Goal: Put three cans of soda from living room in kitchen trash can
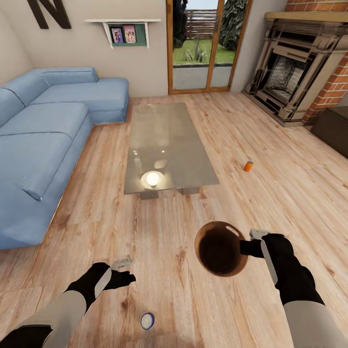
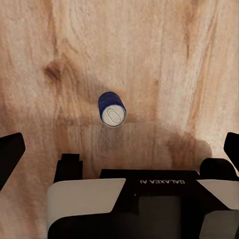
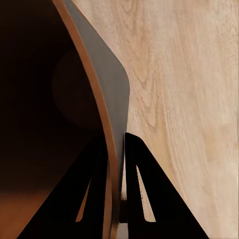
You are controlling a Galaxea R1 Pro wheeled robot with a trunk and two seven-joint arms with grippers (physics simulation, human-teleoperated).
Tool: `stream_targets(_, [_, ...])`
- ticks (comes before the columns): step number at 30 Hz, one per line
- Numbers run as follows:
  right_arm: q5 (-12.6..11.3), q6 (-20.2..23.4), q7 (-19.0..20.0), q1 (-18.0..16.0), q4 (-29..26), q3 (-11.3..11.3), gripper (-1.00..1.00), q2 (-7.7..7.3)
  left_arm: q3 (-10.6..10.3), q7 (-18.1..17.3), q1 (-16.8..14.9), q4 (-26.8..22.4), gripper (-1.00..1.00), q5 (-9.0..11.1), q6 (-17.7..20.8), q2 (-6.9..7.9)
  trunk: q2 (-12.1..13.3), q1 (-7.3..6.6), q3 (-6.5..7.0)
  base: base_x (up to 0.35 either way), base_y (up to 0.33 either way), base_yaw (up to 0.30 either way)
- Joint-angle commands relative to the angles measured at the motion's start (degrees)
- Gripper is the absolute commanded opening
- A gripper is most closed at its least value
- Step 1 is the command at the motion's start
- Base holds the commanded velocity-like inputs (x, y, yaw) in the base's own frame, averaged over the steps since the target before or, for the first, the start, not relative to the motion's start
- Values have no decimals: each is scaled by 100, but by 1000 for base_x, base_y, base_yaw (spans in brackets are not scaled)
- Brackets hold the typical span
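My right gripper [image 1: 248,241] is shut on the rim of the copper-brown tash can [image 1: 220,249], held tilted above the wood floor with its dark inside facing the camera. In the right wrist view the two fingers [image 3: 142,189] pinch the tash can's wall [image 3: 45,99]. One orange can of soda [image 1: 248,166] stands on the floor right of the coffee table, well ahead of the tash can. My left gripper [image 1: 126,271] hangs open over the floor. A small blue can with a grey top [image 1: 147,320] [image 2: 112,109] lies below it, untouched between the spread fingers [image 2: 10,157].
A glass coffee table [image 1: 166,145] stands ahead in the middle, with a blue corner sofa [image 1: 43,140] to its left. The brick fireplace [image 1: 299,72] and a dark box [image 1: 333,128] are at the right. Wood-framed glass doors [image 1: 205,46] are at the back.
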Motion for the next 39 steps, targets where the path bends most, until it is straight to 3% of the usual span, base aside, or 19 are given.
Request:
stream_targets(1, [-152,7,23,-94,-98,72,-100,29,0,-8,0,-1,100,0,3,0,0,0,0,0,0,0])
stream_targets(4, [-135,7,23,-198,-172,145,-100,45,0,-16,0,0,100,3,7,0,0,0,0,0,0,0])
stream_targets(13, [130,7,23,-490,-289,347,-100,75,0,-25,0,2,100,5,5,-7,-361,197,-162,0,0,0])
stream_targets(39, [160,7,21,-663,-293,366,-100,71,-7,-1,0,2,100,-12,-1,-34,-1404,768,-628,0,0,0])
